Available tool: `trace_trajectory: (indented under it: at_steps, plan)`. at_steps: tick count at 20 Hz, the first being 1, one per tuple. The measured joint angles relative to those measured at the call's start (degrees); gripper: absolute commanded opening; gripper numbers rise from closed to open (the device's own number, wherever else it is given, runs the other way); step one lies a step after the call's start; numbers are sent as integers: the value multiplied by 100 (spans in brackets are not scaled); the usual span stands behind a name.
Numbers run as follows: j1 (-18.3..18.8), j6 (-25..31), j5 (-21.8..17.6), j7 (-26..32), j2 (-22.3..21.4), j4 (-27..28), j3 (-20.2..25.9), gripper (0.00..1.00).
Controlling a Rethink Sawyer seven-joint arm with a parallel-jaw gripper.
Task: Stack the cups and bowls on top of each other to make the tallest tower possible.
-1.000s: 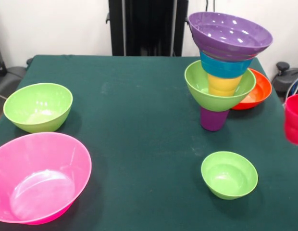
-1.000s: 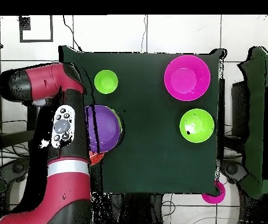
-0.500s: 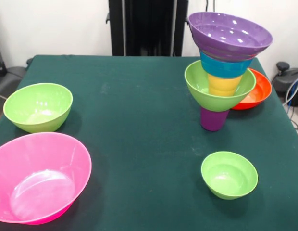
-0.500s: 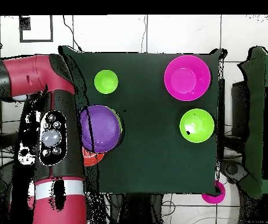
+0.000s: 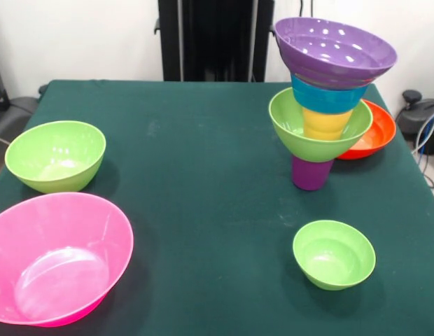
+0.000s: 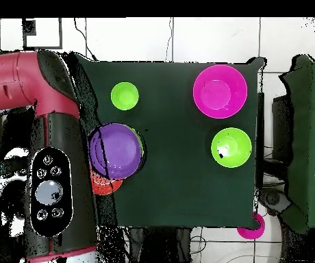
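1. Nearest in the front view: large hot pink glossy plastic bowl (image 5: 54, 259), open side up, at the near left corner of the dark green counter (image 5: 203, 175).
2. Small lime green plastic bowl (image 5: 334, 254), near right, standing alone.
3. Medium lime green plastic bowl (image 5: 55, 155) at the left edge, just behind the pink one.
4. Tower (image 5: 327, 105), right of centre: purple plastic cup (image 5: 311, 173) as base, then lime green bowl (image 5: 318, 129), yellow-orange cup (image 5: 325, 124), blue bowl (image 5: 329, 96), wide purple bowl (image 5: 334, 50) on top, tilted.
5. Wide orange-red plastic bowl (image 5: 371, 133) just behind the tower.
6. Overhead view: red and black robot arm (image 6: 47, 137) beside the counter's edge by the tower; hand not visible, state cannot be told.
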State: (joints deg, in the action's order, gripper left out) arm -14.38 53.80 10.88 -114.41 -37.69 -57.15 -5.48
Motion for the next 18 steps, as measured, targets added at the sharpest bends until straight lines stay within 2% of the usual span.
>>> trace_trajectory:
  at_steps: [3,8,10,14,18]
  plan:
    - [49,165,38,0,-183,0,8,0]
    - [231,797,149,0,-615,-1,24,0]
    - [383,1250,201,0,-860,0,29,0]
    - [557,1711,220,0,-1088,4,40,0]
    - [890,2373,226,0,-1376,93,106,0]
